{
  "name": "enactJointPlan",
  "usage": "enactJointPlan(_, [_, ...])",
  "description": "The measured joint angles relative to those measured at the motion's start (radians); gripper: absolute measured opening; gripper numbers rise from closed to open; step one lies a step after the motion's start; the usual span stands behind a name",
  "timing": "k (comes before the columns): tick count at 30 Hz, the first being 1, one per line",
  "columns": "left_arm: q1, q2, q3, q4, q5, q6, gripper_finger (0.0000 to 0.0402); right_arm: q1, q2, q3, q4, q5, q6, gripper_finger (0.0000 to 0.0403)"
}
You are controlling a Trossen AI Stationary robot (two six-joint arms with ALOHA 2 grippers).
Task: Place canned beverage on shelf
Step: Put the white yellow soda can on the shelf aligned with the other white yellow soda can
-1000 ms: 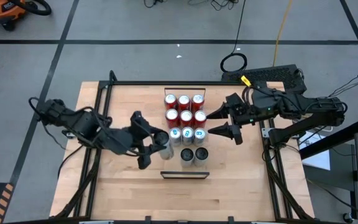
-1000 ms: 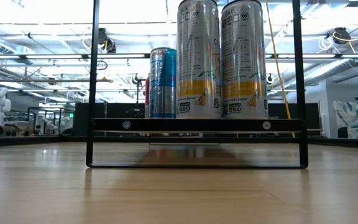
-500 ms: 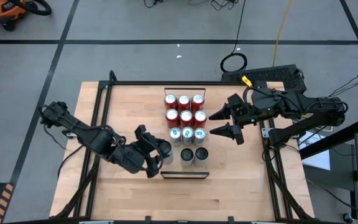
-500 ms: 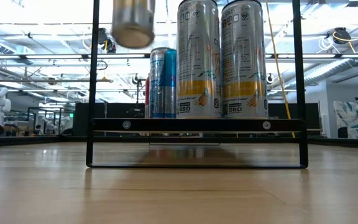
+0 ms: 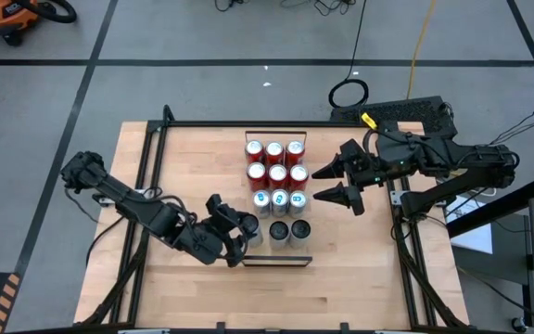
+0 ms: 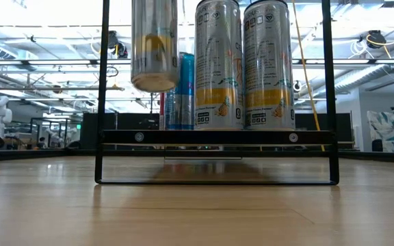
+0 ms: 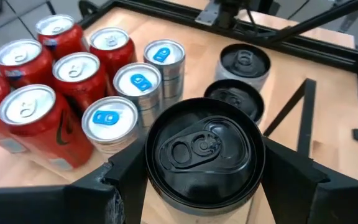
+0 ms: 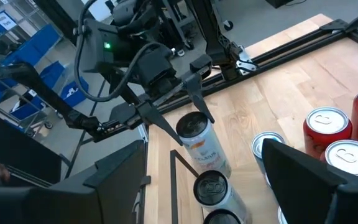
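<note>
I see the left gripper (image 5: 236,234) with fingers clamped on a silver can (image 6: 154,44), held in the air over the shelf's (image 5: 275,261) left end. Its label print is unreadable to me. The right gripper (image 5: 336,183) waits open beside the red cans (image 5: 274,161).

Six red cans (image 5: 274,160) stand in two rows on the raised shelf, at its far side. A coiled black cable (image 5: 349,93) lies on the grey floor just beyond the tabletop, and an orange vacuum (image 5: 12,14) sits well off past its far left corner.
</note>
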Motion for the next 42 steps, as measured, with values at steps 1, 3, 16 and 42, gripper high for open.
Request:
enactJointPlan(1, [-0.005,0.000,-0.008,0.007,-0.014,0.000,0.0242,0.000,0.000,0.000,0.000,0.000,0.000,0.0297])
enactJointPlan(3, [-0.008,0.000,-0.027,0.038,-0.034,0.000,0.0242,0.000,0.000,0.000,0.000,0.001,0.000,0.0297])
enactJointPlan(16, [-0.019,0.010,-0.137,0.132,-0.046,-0.003,0.0242,0.000,0.000,0.000,0.002,0.010,0.000,0.0297])
enactJointPlan(42, [-0.016,0.062,-0.145,0.190,-0.027,0.010,0.0242,0.000,0.000,0.000,0.011,0.035,-0.002,0.0297])
